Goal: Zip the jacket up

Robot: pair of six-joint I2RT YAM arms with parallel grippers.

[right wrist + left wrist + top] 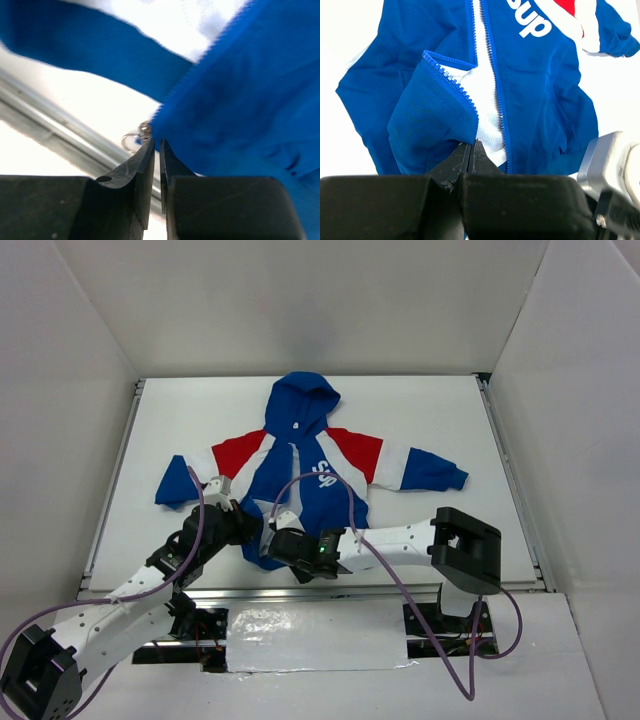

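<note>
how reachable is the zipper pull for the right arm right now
Probably yes: the zipper pull hangs bare just beside the tips of the right pincer, at the jacket corner, nothing between.

Top cam: jacket (300,455) hem mostly hidden under right arm (385,540). L wrist: chest lettering (532,22) cut off at top edge. R wrist: zip pull (134,137) blurry, grip unclear.

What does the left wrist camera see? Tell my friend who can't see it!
The left tool, shut tight, pinches the bottom edge of the blue jacket, which lies unzipped with white lining showing. Its white letters sit near the top.
</note>
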